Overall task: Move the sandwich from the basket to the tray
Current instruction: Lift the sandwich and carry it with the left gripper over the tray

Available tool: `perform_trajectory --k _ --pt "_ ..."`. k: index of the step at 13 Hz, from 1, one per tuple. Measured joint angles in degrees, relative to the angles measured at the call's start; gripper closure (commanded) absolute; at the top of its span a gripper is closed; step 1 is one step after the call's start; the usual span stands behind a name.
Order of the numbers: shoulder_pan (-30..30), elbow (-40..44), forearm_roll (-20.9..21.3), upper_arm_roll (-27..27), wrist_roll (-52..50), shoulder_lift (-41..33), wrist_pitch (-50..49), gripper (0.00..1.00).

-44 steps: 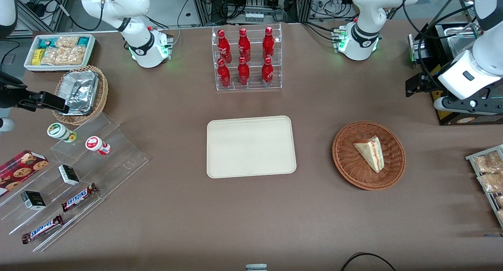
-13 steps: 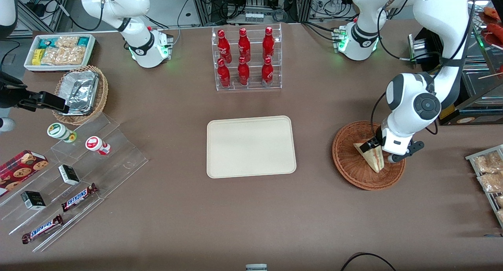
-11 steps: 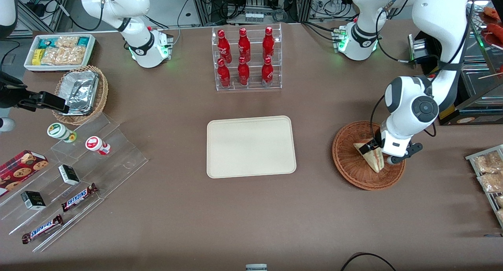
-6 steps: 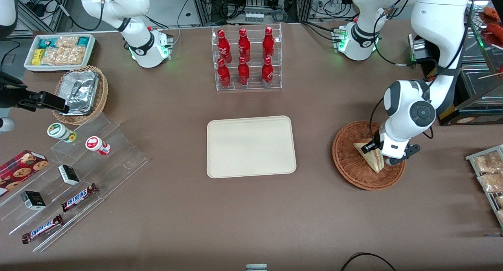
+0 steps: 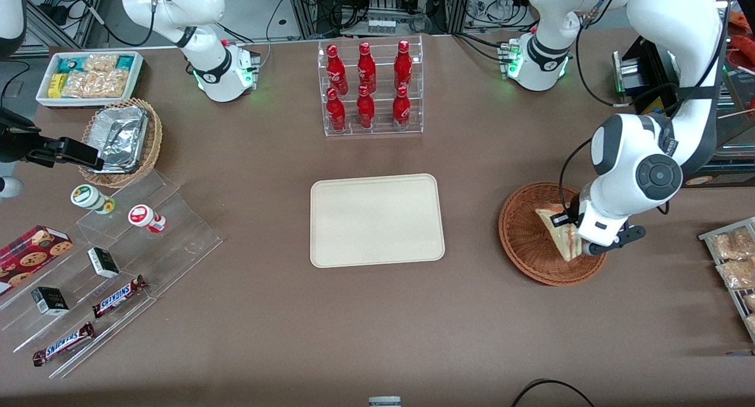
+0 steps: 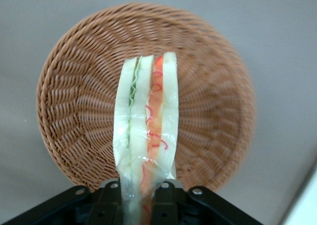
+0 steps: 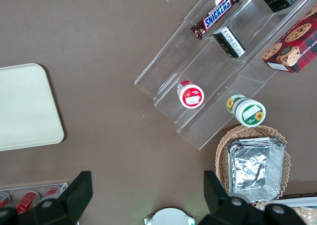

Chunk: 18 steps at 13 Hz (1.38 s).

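Your claw [image 5: 571,237] pinches the sandwich [image 6: 146,136] (over the basket [image 6: 74,86]), and the tray [image 5: 377,220] lies toward the parked arm's end.

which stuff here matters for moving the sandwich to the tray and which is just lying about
Job: sandwich, held edge-up above the basket; tray, nothing on it; gripper, shut on the sandwich over the basket.

Lying about: cola bottles, foil containers, snack bin, Snickers bars, cookie box.
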Motion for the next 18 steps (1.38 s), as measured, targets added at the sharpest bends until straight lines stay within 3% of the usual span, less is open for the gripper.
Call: perform_trajectory --k 7,18 --pt "-16.75 10.64 -1.04 -1.01 -1.26 6.27 -5.29 1.0" --pt "-37.05 34.23 -1.86 -1.08 -24.27 28.27 -5.17 1.0"
